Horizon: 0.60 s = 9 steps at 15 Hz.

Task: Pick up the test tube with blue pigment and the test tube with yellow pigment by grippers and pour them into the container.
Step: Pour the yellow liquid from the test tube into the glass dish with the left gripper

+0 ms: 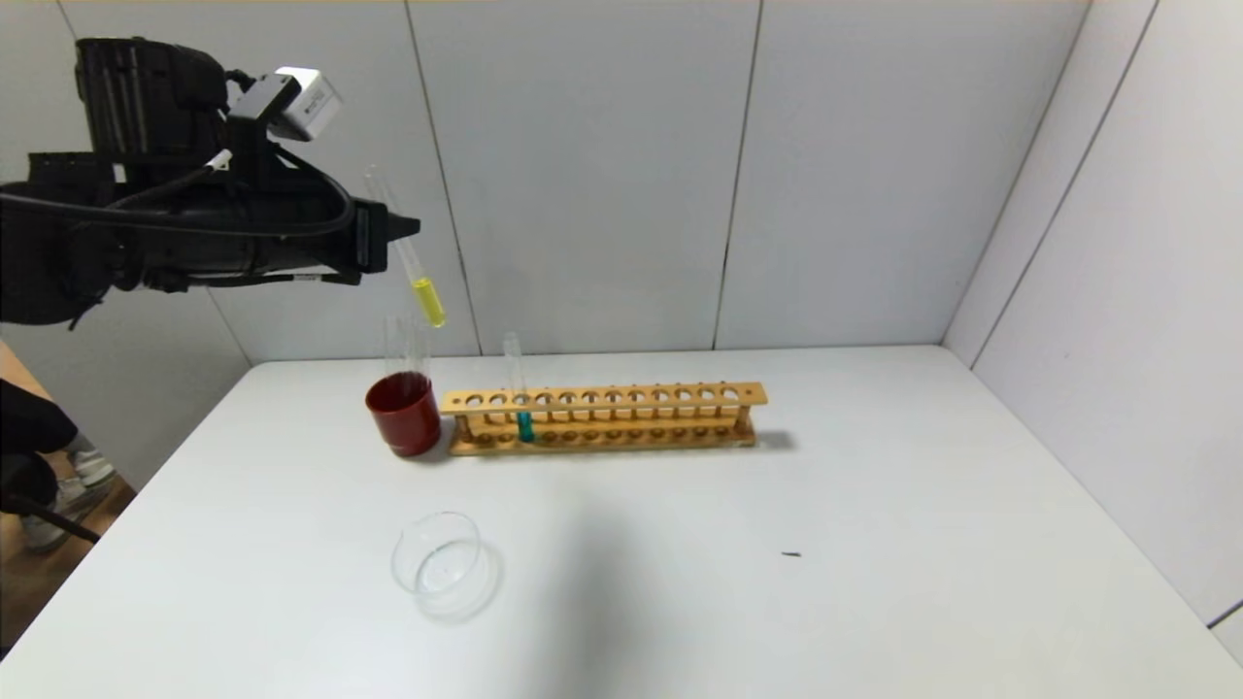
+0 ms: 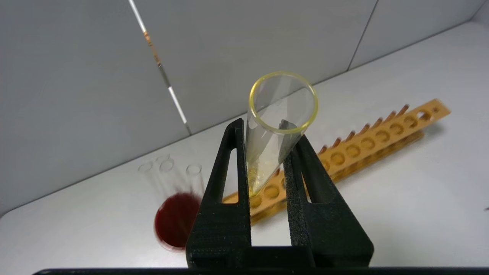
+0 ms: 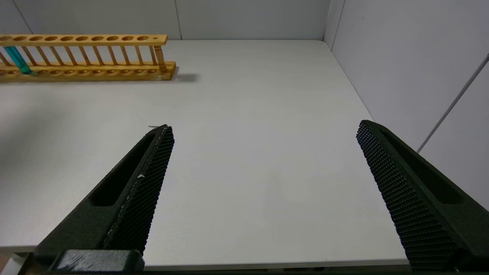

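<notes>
From the head cam, my left gripper (image 1: 393,228) is up high on the left side, well above the tabletop (image 1: 874,544), with its fingers clamped on the test tube with yellow pigment (image 1: 408,254). The tube hangs tilted, yellow end down, in the air above the dark red cup (image 1: 404,413). That cup has a few clear empty tubes (image 1: 406,340) standing in it and sits right against the left end of the wooden rack (image 1: 604,417). The test tube with blue pigment (image 1: 518,388) is upright in the rack, a few holes in from the left end. The container (image 1: 439,563) sits on the tabletop nearer to me than the cup, well apart from the rack, and looks empty. I can't see the right gripper in this view.

Left wrist cam: I'm looking straight down the open mouth of the yellow tube (image 2: 280,114), pinched between the two black fingers (image 2: 229,172). The red cup (image 2: 175,219) and the rack (image 2: 355,149) are down below, a bit blurry.

Right wrist cam: the right gripper (image 3: 263,131) is holding nothing, fingers (image 3: 145,183) spread wide over bare tabletop (image 3: 259,160). The rack's right end (image 3: 91,57) shows far off, with the blue tube's tip (image 3: 17,59) at the picture's edge.
</notes>
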{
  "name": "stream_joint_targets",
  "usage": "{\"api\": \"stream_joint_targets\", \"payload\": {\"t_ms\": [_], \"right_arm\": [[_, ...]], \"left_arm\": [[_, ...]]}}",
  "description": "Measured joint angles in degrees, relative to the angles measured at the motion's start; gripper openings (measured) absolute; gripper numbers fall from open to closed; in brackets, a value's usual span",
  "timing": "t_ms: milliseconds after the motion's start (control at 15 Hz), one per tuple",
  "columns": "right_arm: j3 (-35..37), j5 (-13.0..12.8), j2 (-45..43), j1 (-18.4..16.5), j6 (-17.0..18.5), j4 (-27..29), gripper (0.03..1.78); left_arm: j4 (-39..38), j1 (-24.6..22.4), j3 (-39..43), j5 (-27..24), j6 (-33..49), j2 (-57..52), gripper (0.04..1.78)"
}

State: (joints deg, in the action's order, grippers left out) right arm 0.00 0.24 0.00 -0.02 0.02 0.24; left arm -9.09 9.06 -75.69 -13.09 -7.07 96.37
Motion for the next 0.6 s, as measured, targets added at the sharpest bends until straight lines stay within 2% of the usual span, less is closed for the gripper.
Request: {"api": "stream_joint_targets", "payload": {"t_ms": [133, 333, 600], "right_arm": [[0.0, 0.0, 0.0, 0.0, 0.0, 0.0, 1.75], [0.0, 0.0, 0.0, 0.0, 0.0, 0.0, 1.75], [0.0, 0.0, 0.0, 0.0, 0.0, 0.0, 1.75]], "left_arm": [[-0.2, -0.9, 7.0, 2.7, -5.4, -4.1, 0.31], [-2.6, -3.7, 19.4, 4.0, -17.0, -9.8, 0.31], [-14.5, -5.7, 33.9, 3.8, -29.4, -14.0, 0.31]]}}
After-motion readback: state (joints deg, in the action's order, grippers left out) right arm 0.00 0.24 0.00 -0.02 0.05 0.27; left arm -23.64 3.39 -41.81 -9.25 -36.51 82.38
